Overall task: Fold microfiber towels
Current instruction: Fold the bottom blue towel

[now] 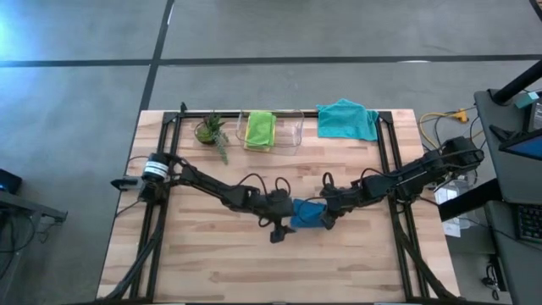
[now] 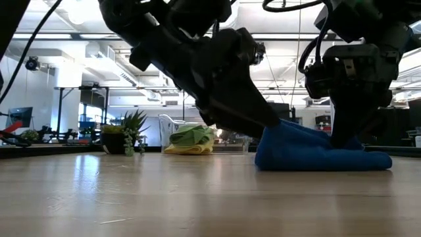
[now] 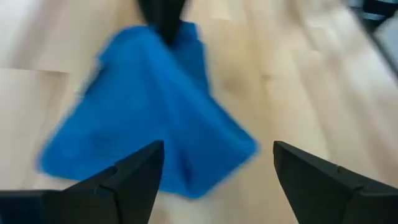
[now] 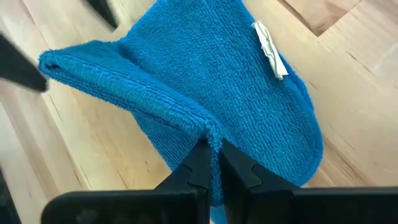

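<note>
The dark blue towel (image 1: pixel 306 213) lies bunched at the table's middle, and a white tag (image 4: pixel 268 40) shows on it. My right gripper (image 1: pixel 325 218) is shut on it at its right end. My left gripper (image 1: pixel 285 224) is open at the towel's left end, fingers (image 3: pixel 134 174) apart with the cloth (image 3: pixel 155 106) just ahead of them; whether they touch it I cannot tell. The teal towel (image 1: pixel 347 119) lies at the far edge. The lime green towel (image 1: pixel 260 130) lies on the yellow one (image 2: pixel 187 150) in the clear bin. My right gripper (image 4: pixel 214 149) pinches a raised, thick hemmed edge of the blue towel (image 4: pixel 208 127) between its two fingers. More than one layer seems caught. The fingers come slanting down from the table's right. The cloth rises to the pinch and its remainder (image 2: pixel 316 158) lies on the table.
A clear plastic bin (image 1: pixel 292 131) and a small potted plant (image 1: pixel 212 131) stand at the far edge, left of the teal towel. Black frame rails (image 1: pixel 169 144) run along the table's left and right sides. Bare wood lies toward the near edge (image 1: pixel 271 271).
</note>
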### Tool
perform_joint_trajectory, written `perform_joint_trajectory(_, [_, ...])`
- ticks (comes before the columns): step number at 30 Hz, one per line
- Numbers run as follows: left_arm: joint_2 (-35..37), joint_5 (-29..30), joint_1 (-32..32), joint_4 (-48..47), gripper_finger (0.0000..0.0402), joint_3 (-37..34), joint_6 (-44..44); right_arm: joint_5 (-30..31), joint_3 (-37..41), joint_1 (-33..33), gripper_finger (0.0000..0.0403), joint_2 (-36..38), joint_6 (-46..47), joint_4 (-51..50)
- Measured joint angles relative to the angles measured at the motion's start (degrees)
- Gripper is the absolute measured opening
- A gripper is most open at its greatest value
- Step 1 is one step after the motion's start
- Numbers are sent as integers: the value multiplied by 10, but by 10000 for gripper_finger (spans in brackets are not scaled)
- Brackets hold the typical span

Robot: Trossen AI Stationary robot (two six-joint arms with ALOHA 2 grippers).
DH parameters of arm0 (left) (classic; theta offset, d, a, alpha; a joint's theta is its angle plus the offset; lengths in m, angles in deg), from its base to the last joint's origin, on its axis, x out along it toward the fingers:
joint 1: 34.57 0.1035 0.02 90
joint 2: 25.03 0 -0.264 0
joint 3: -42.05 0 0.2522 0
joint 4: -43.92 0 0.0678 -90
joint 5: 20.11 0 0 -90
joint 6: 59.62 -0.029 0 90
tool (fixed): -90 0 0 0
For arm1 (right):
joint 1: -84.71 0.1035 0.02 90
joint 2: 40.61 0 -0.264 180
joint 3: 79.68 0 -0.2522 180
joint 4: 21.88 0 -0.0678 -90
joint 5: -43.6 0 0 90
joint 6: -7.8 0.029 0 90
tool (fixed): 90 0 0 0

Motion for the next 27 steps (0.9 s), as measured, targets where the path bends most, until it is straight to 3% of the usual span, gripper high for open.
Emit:
perform_joint_trajectory(4, [0, 67, -4, -2, 278, 0, 0, -2, 0, 0, 11, 0, 0, 0])
perform_joint_trajectory(8, [0, 85, -6, -13, 240, 2, 19, -4, 0, 0, 11, 3, 4, 1])
perform_joint_trajectory(19, [10, 45, -5, -32, 15, 9, 25, -8, 0, 0, 11, 32, 19, -4])
perform_joint_trajectory(27, [65, -33, -5, -67, 3, 11, 43, -51, 0, 8, 11, 93, 70, -6])
